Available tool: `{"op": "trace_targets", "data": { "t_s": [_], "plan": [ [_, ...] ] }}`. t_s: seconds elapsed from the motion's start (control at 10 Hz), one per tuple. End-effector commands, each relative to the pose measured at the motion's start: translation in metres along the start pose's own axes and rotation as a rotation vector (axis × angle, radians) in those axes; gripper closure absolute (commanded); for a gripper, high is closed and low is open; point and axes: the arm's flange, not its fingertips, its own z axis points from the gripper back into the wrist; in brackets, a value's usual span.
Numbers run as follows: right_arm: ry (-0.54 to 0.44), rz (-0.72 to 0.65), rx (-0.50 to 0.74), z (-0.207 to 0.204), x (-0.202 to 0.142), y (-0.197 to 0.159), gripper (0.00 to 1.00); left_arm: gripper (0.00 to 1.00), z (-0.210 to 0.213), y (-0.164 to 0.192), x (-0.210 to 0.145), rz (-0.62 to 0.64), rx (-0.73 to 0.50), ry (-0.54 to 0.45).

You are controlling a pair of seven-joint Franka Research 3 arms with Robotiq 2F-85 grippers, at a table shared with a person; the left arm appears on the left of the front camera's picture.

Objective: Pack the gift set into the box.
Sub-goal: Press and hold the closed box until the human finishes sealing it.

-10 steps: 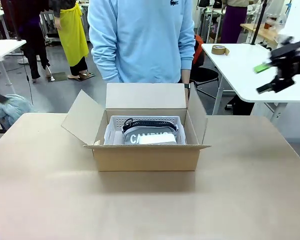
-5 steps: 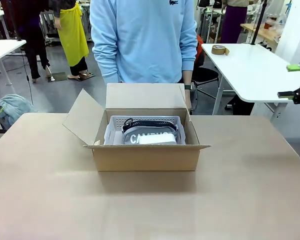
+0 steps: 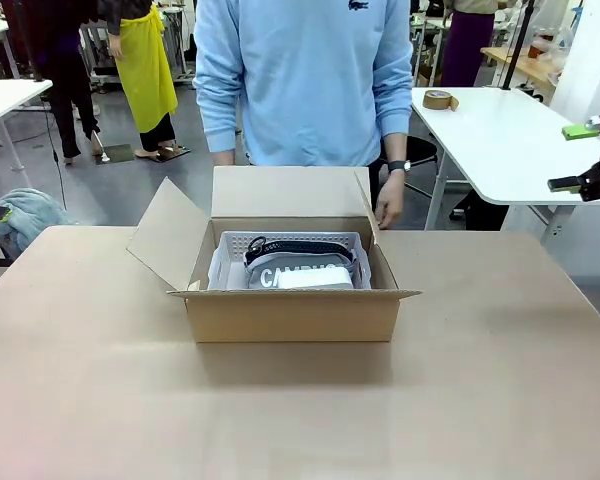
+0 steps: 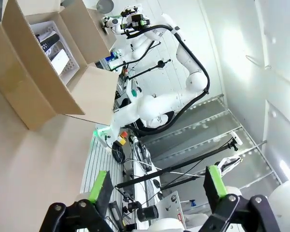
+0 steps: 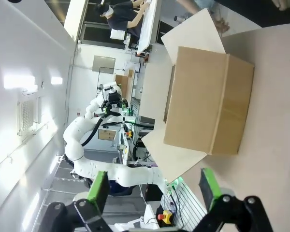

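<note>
Gift set [image 3: 295,272] sat inside open box [image 3: 292,317] | both pincers [image 4: 154,191] [image 5: 157,191] wide, empty | next likely: fold flaps inward, keeping contents below the rim

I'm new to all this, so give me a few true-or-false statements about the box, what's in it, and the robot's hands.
1. The grey mesh-sided tray sits inside the cardboard box. True.
2. The box is taped shut. False: its top is open, with flaps raised or spread outward.
3. The right gripper has its fingers apart. True.
4. The left gripper is squeezing a box flap. False: its fingers are apart with nothing between them.
5. The roll of brown tape lies inside the box. False: it is on the white table behind.
</note>
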Motion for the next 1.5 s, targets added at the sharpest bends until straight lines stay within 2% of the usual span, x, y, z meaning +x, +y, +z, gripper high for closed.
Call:
{"op": "trace_targets", "data": {
  "t_s": [0.0,1.4],
  "plan": [
    [0.004,-0.005,-0.002,0.0022,0.0005,0.001,0.0,0.0,0.0019,-0.0014,-0.0029,0.01,0.008,0.009],
    [0.004,-0.005,-0.002,0.0022,0.0005,0.001,0.0,0.0,0.0019,-0.0014,-0.0029,0.01,0.008,0.009]
  ]
}}
